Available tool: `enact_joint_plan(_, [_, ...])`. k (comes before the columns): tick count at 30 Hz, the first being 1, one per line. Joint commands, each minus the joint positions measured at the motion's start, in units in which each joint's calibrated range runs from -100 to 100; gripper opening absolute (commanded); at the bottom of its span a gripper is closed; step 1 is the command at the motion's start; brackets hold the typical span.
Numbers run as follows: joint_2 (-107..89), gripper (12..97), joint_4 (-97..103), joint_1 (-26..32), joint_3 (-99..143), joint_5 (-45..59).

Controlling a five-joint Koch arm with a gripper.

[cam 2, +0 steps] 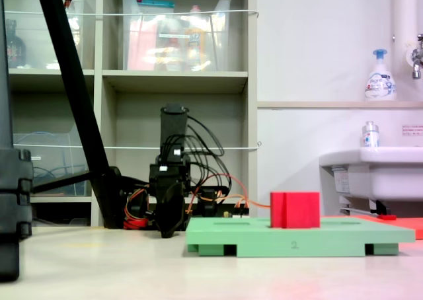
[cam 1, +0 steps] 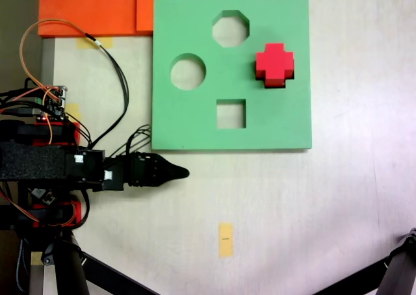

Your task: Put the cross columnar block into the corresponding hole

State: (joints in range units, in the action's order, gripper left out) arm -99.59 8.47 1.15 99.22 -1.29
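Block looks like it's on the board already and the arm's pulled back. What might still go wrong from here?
The red cross block stands well proud of the green board in the side-on fixed view, so it may be only partly seated in its hole, or just resting on top; I cannot tell which. Pressing it down could tilt or jam it. The gripper sits close to the board's near edge, so a low sweep might shove the board and shift everything.
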Motion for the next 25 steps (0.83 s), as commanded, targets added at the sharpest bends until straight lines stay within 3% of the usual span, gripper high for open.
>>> enact_joint_plan(1, [-0.41, 50.1, -5.92, 0.44, 0.78, 0.1])
enact_joint_plan(25, [-0.41, 50.1, -5.72, 0.39, 0.78, 0.15])
